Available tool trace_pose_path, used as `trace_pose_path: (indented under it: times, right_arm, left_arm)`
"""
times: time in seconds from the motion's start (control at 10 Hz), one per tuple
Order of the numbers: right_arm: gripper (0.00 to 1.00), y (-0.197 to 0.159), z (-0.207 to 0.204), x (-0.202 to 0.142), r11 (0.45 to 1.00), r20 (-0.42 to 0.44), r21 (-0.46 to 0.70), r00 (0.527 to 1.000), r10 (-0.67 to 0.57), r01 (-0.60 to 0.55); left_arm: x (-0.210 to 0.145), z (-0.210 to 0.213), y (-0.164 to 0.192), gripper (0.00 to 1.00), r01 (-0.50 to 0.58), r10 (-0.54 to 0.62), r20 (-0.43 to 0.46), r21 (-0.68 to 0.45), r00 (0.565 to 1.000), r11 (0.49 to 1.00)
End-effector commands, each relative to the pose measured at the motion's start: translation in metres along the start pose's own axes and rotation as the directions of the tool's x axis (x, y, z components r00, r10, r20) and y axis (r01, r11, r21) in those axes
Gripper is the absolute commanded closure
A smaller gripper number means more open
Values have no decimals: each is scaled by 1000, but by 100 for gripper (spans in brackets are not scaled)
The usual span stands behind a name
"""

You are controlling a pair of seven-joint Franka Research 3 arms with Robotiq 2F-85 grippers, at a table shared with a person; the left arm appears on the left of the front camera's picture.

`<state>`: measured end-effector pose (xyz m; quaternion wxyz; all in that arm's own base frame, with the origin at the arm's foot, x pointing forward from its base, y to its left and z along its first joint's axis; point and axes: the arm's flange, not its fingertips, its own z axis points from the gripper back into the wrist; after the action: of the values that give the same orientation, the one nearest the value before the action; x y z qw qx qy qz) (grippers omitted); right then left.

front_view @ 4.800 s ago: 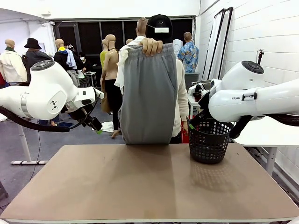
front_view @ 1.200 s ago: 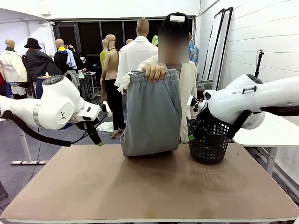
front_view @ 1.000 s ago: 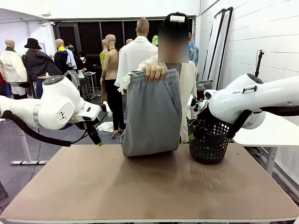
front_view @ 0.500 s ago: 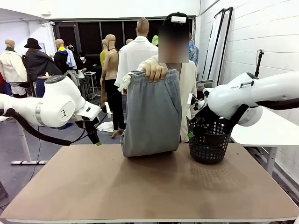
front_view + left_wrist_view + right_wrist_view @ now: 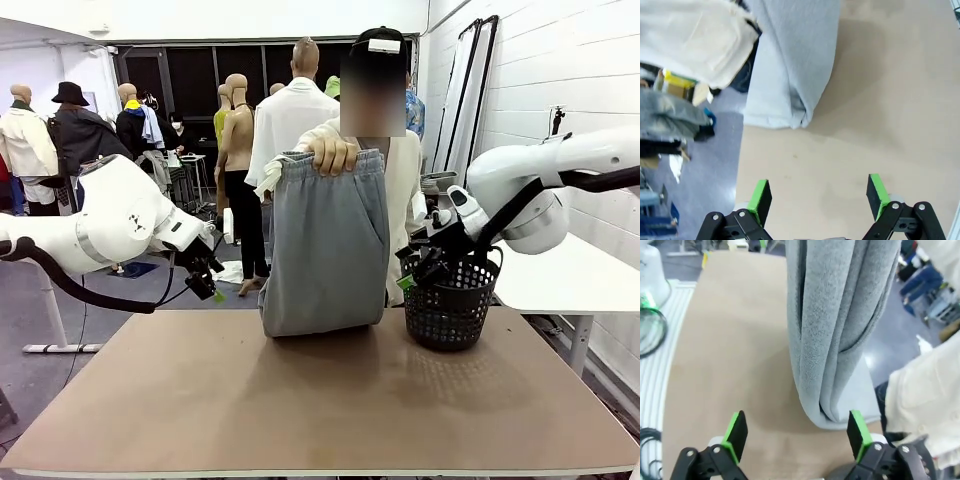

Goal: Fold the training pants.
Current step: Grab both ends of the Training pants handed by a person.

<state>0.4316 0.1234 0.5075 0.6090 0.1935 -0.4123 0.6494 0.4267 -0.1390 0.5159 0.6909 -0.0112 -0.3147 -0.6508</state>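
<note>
Left tool (image 5: pixel 209 286) and right tool (image 5: pixel 410 276) have lowered slightly, both open, flanking one training pants (image 5: pixel 325 240), apparently touching table (image 5: pixel 300 400).

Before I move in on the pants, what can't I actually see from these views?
- Front view: the training pants hang doubled from the person's hand; the leg cuffs are hidden by the near layer.
- Front view: what the basket contains is hidden by its dark mesh wall.
- Both wrist views: the pants' upper part is cut off by the top edge.
</note>
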Motion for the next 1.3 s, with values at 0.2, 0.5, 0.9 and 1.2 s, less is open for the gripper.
trace_pose_path:
  times: [0.2, 0.5, 0.9, 1.2]
  right_arm:
    - [0, -15, -20, -15, 999, 93, 42, 996, 8, -12]
    - [0, -7, -11, -9, 995, 7, -93, 1000, -28, 28]
    - [0, -13, -14, -13, 1000, 36, -3, 999, -11, 11]
    - [0, -17, -10, -16, 1000, 123, -3, 992, -16, 17]
  left_arm:
    - [-8, -3, 8, 0, 125, -116, 210, -29, 971, 992]
    - [1, 2, 1, 0, 106, -104, 170, -2, 980, 994]
    - [3, 1, 0, 0, 88, -87, 152, 3, 984, 996]
    - [5, -4, 12, 0, 88, -88, 254, 13, 963, 996]
